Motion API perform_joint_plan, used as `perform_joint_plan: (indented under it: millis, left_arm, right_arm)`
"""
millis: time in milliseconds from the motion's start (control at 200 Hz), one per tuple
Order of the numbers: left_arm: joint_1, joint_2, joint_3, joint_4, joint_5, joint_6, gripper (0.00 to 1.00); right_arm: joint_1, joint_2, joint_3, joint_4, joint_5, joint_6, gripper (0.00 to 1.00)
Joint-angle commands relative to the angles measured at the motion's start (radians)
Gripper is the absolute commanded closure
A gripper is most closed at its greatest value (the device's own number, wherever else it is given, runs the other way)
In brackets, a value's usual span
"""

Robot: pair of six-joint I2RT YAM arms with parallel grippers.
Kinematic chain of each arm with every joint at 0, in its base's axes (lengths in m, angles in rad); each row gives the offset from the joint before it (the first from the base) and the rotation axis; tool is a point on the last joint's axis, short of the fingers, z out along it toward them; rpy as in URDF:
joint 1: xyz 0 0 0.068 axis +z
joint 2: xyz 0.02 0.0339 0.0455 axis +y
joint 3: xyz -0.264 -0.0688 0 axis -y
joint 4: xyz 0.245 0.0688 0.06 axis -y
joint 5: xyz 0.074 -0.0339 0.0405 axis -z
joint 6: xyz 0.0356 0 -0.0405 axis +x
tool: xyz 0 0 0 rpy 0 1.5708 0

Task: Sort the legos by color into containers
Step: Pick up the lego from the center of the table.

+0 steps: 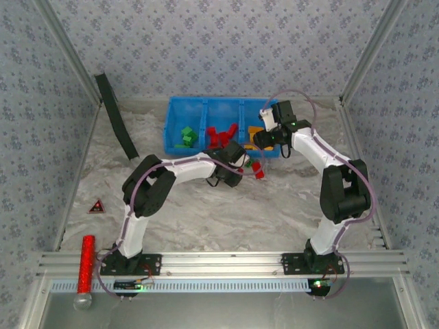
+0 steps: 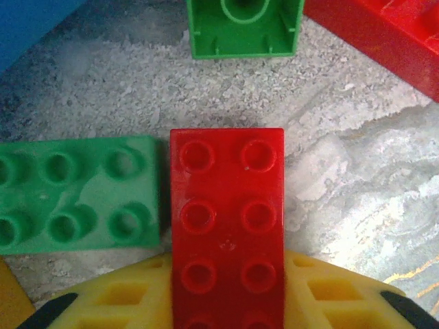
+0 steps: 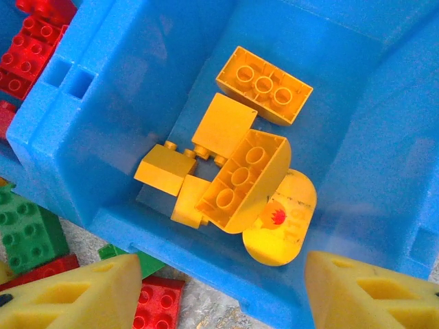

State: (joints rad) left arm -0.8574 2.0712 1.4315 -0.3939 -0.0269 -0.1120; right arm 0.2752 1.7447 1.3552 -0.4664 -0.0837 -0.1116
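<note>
Left gripper (image 2: 226,305), seen close from its wrist camera, is clamped on a red brick (image 2: 226,219). Its yellow fingers (image 2: 110,301) press against both long sides of the brick, which lies studs up on the marbled table (image 2: 357,171). A green brick (image 2: 75,199), also studs up, lies just beside the red brick on its left. A little beyond, a second green piece (image 2: 245,27) lies hollow side up. A long red piece (image 2: 384,41) is to its right, and a blue corner of the tray (image 2: 27,20) shows at the upper left.

From the overhead camera, a red glittery cylinder (image 1: 88,257) lies by the front rail at the left. A small dark triangle (image 1: 97,206) sits a little further back. Toward the middle of the table, the left gripper (image 1: 247,164) is low over a small cluster of loose bricks (image 1: 258,168), red and green, just in front of the tray.

Further back, the right gripper (image 1: 264,137) is above the tray's right compartment with its jaws apart. Its wrist camera shows its two yellow fingers (image 3: 82,295) well separated over the compartment's near wall. A pile of orange-yellow bricks (image 3: 240,171) lies inside that compartment.

The blue tray (image 1: 206,103) stands toward the back of the table. It has green bricks (image 1: 186,135) in its left compartment and red bricks (image 1: 223,133) in the middle one. A black strip (image 1: 116,116) lies along the left wall at the far side.
</note>
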Motion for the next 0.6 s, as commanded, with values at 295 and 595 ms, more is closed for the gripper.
perform_joint_plan:
  millis: [295, 595]
  left_arm:
    - [-0.025, -0.062, -0.117, -0.050, 0.077, -0.068, 0.81]
    - [0.013, -0.362, -0.127, -0.126, 0.120, -0.063, 0.82]
  right_arm:
    - [0.005, -0.064, -0.008, -0.012, -0.028, 0.042, 0.32]
    - [0.003, -0.114, -0.097, 0.071, -0.082, 0.202, 0.30]
